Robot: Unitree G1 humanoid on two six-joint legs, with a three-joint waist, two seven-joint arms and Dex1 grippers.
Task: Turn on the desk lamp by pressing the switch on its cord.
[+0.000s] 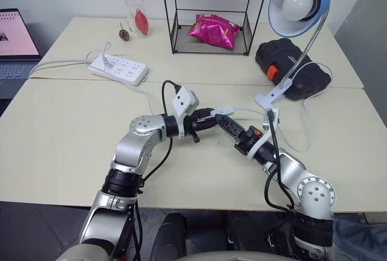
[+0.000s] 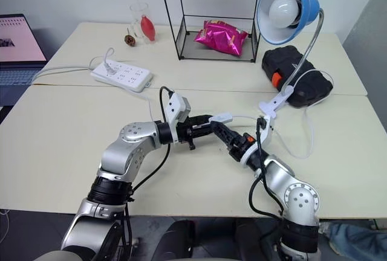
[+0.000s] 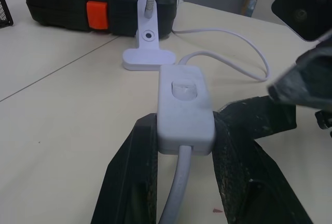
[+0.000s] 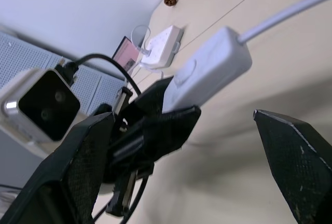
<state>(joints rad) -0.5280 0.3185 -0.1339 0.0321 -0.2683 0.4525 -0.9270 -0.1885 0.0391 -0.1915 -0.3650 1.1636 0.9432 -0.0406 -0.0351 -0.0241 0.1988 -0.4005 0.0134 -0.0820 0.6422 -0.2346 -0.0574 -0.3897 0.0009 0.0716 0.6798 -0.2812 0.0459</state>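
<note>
Left gripper (image 3: 181, 182) was clamped on the switch (image 3: 185, 107), holding it above the desk (image 1: 60, 140) near its middle, the cord (image 3: 228, 58) trailing to the desk lamp (image 1: 296, 7). Right gripper (image 1: 225, 122) hung spread wide, fingers apart, just beside the switch.

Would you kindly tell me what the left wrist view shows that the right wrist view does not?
Left wrist view alone: the desk lamp's white clip base and the black case with an orange latch.

Right wrist view alone: the power strip.

Both: the switch on its cord, clamped in the shut left gripper.
</note>
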